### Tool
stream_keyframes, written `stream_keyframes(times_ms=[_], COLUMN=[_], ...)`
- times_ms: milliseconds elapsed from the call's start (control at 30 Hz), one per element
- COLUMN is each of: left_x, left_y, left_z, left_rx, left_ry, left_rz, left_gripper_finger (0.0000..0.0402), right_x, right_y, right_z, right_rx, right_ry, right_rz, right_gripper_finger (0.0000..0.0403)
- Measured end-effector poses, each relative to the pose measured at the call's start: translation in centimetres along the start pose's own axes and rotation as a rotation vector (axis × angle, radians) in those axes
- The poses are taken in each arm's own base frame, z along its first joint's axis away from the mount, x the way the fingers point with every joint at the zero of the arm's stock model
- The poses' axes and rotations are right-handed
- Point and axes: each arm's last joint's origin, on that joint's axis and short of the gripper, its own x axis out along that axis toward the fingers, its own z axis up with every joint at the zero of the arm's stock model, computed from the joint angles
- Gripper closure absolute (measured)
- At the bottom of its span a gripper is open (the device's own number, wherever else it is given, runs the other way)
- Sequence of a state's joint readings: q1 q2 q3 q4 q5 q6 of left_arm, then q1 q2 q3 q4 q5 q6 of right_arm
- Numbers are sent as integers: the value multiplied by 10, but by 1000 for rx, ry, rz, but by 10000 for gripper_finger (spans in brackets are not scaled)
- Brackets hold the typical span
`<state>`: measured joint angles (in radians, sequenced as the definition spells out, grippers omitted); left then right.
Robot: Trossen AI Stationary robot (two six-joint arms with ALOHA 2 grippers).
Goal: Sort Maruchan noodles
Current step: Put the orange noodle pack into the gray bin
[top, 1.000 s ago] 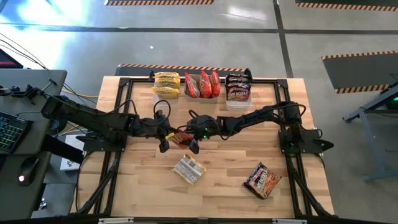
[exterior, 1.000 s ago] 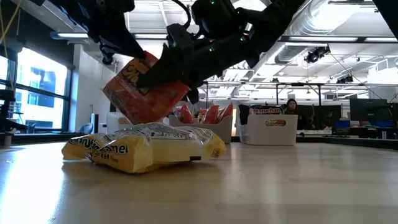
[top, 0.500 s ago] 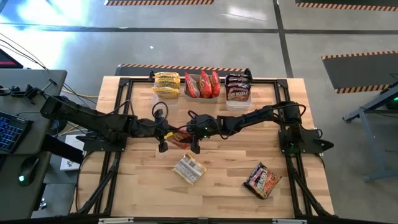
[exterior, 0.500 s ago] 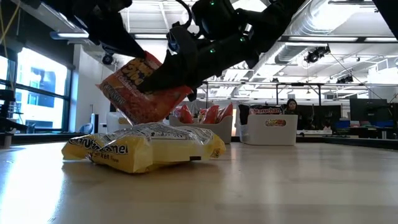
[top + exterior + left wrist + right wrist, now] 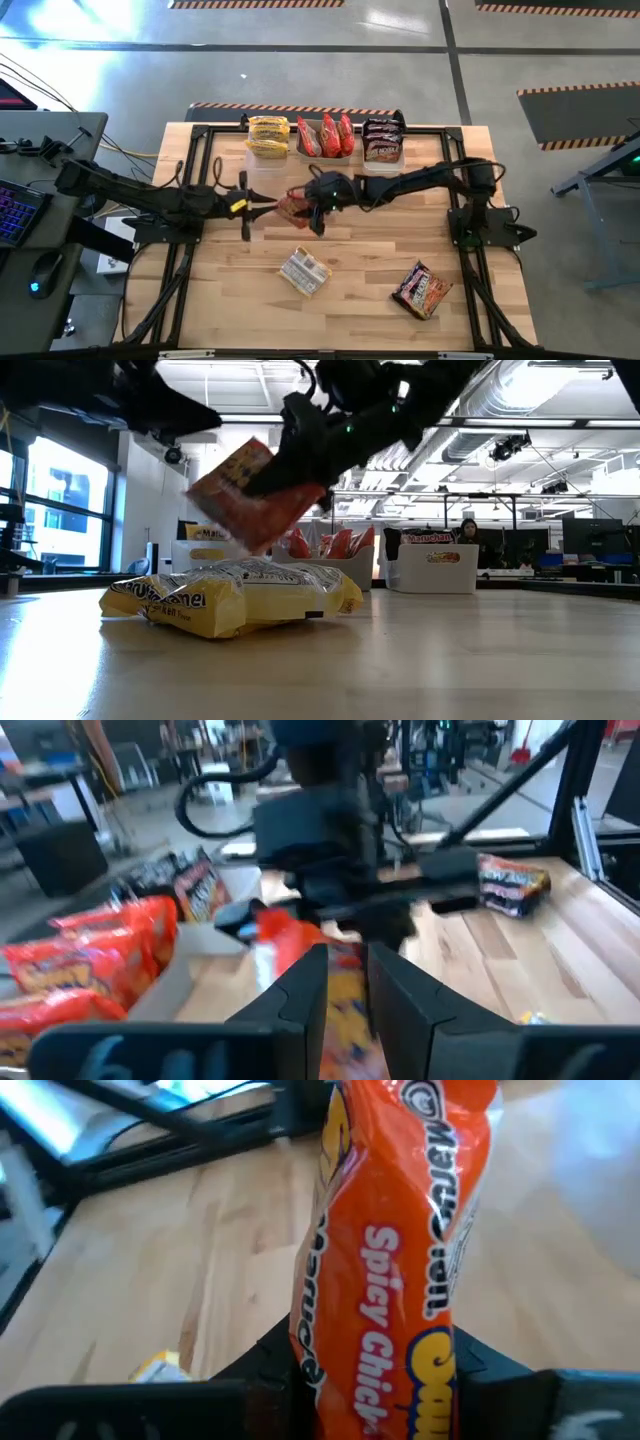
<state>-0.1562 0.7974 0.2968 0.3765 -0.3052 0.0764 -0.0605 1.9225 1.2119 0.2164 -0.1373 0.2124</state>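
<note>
The right gripper (image 5: 305, 207) has its jaws clamped on an orange noodle packet (image 5: 293, 206) lifted above the surface (image 5: 360, 270) mid-table, while the left gripper (image 5: 247, 207), jaws slightly apart and empty, sits just beside it, with a yellow packet (image 5: 304, 270) lying nearer the front edge.

Bright ceiling lights (image 5: 520, 445) flood my room evenly; glare streaks the floor (image 5: 400, 20). My left wrist view smears with motion blur, and my arms silhouette darkly.
</note>
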Motion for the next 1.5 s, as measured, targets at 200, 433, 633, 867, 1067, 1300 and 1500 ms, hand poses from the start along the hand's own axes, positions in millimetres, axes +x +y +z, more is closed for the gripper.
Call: stream_keyframes(times_ms=[200, 433, 633, 867, 1067, 1300, 1500], left_x=[-12, -13, -13, -13, -12, -12, -12], left_y=[4, 5, 5, 7, 8, 8, 8], left_z=[5, 4, 3, 3, 1, 1, 0], left_rx=[28, 40, 58, 74, 71, 49, 44], left_ry=[-63, -59, -55, -52, -31, -30, -25], left_rz=[10, 10, 11, 27, 33, 34, 33], left_gripper_finger=[336, 337, 337, 338, 337, 339, 339], right_x=[-35, -65, -72, -58, -42, -33, -21], right_y=[-30, -91, -141, -188, -204, -209, -208], right_z=[55, 109, 119, 104, 95, 86, 80], right_rx=[229, 458, 594, 688, 733, 735, 682], right_ry=[60, 155, 203, 242, 251, 264, 279], right_rz=[-237, -463, -588, -686, -721, -762, -743], right_gripper_finger=[300, 300, 300, 300, 300, 300, 290])
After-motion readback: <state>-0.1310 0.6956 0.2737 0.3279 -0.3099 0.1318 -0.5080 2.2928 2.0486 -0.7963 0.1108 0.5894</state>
